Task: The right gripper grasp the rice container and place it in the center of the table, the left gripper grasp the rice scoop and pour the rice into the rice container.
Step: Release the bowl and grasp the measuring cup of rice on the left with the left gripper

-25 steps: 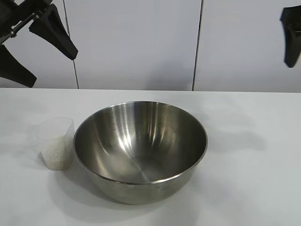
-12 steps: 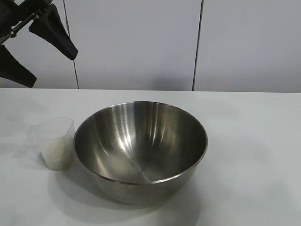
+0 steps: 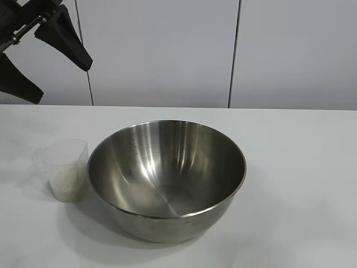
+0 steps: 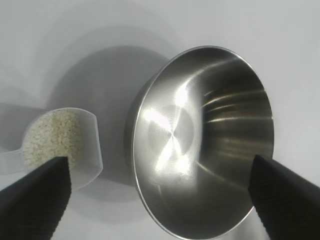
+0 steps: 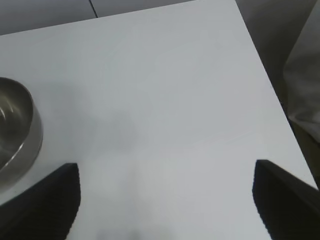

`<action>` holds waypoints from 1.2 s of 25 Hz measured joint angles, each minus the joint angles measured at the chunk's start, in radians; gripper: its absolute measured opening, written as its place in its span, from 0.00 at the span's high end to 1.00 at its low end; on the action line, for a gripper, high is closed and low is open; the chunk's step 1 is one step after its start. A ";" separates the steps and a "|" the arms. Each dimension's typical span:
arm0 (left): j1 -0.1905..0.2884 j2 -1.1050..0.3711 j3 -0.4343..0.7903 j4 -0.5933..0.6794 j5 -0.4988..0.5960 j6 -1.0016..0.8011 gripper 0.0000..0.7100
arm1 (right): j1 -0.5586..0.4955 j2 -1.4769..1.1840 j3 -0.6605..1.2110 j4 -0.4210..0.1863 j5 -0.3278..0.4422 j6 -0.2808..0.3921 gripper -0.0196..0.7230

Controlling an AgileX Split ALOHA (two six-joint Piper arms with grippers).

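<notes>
The steel rice container (image 3: pixel 166 177) stands upright and empty at the middle of the white table (image 3: pixel 295 167); it also shows in the left wrist view (image 4: pixel 202 140) and at the edge of the right wrist view (image 5: pixel 15 130). The clear rice scoop (image 3: pixel 66 169) holding white rice (image 3: pixel 67 181) stands just left of it, close to its side; the left wrist view shows the scoop (image 4: pixel 62 145) too. My left gripper (image 3: pixel 47 58) hangs open and empty high at the far left. My right gripper (image 5: pixel 165 200) is open and empty over bare table to the right, out of the exterior view.
The table's right edge (image 5: pixel 265 80) runs near my right gripper, with a dark gap and pale sheeting (image 5: pixel 305 75) beyond it. A white panelled wall (image 3: pixel 167 50) stands behind the table.
My right gripper, seen a second ago at the upper right of the exterior view, has withdrawn out of that view. The bowl, scoop and left gripper have not moved.
</notes>
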 joint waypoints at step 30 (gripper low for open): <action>-0.012 -0.083 0.004 -0.019 -0.219 0.183 0.02 | 0.006 0.035 0.041 0.012 -0.103 -0.009 0.11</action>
